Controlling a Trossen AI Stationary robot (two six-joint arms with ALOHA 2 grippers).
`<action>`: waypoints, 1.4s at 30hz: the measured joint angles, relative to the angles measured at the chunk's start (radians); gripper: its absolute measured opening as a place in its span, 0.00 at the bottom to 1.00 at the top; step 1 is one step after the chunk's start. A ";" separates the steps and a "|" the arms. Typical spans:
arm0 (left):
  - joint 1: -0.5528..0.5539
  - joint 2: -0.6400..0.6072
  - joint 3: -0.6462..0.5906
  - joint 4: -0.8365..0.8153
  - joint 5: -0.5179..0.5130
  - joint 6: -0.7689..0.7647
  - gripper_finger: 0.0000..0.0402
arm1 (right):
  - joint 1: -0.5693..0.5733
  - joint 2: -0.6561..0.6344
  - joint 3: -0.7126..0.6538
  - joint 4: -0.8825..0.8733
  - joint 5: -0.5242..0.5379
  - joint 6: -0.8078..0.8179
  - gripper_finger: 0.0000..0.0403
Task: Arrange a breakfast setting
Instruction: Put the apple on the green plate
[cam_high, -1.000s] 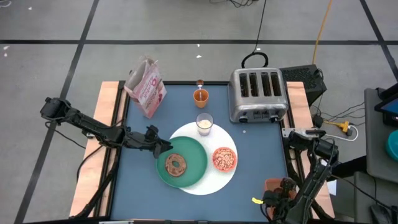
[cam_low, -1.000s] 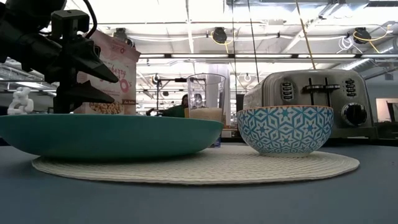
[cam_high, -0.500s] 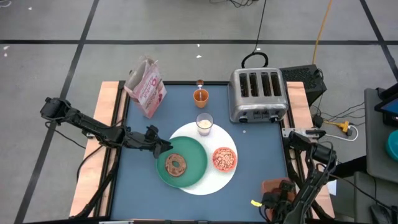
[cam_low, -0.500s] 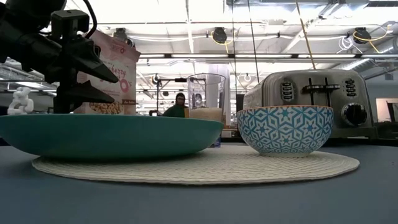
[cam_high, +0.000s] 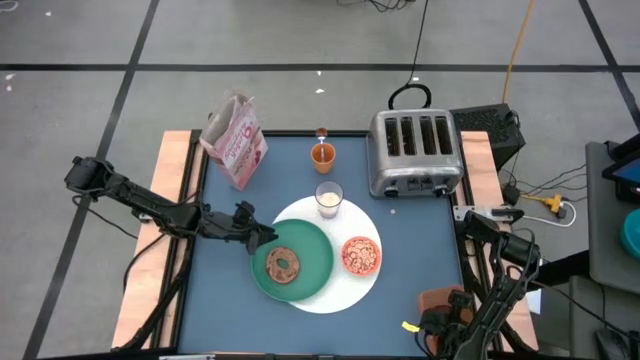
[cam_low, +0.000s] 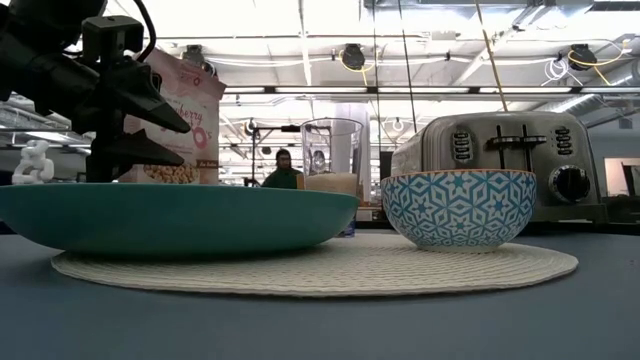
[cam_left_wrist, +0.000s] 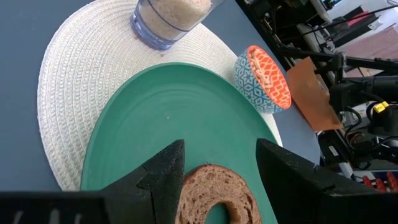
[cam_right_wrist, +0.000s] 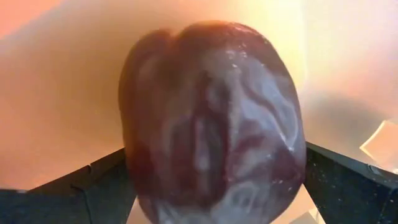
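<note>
A large white round woven placemat (cam_high: 345, 290) lies mid-table. On it rest the green plate (cam_high: 312, 262) with a brown bread ring (cam_high: 283, 264), the small orange bowl (cam_high: 361, 255) and the glass of milk (cam_high: 329, 198). The orange cup (cam_high: 322, 154) and pink cereal bag (cam_high: 235, 140) stand at the far side. My left gripper (cam_high: 264, 238) is open and empty, above the green plate's left rim (cam_left_wrist: 124, 143). My right gripper (cam_high: 443, 322) is off the table's near right corner, open around a dark red round thing (cam_right_wrist: 211, 124). A spoon stands in the orange cup. My right gripper has the dark red round thing between its two fingers (cam_right_wrist: 93, 183), one on each of its sides (cam_right_wrist: 140, 180). The thing fills the wrist view and hides how far back it reaches. An orange surface (cam_right_wrist: 56, 81) shows behind it.
The silver four-slot toaster (cam_high: 415, 152) stands at the far right of the table. An orange-brown flat thing (cam_high: 440, 298) and a small yellow thing (cam_high: 410, 325) lie by my right gripper. Bare blue table shows left of and in front of the plate and placemat. A person stands far behind.
My right arm has shifted slightly toward the table's near edge. Nothing on the table has moved.
</note>
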 joint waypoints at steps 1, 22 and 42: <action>0.000 0.000 0.000 0.000 0.000 0.000 0.50 | 0.000 0.000 0.000 0.000 0.000 0.000 0.97; 0.000 0.000 0.000 0.000 0.000 0.002 0.50 | 0.000 0.000 0.000 0.016 -0.001 -0.005 0.66; 0.000 0.000 0.000 0.000 0.000 0.001 0.50 | -0.008 -0.018 0.000 -0.046 -0.043 -0.009 0.62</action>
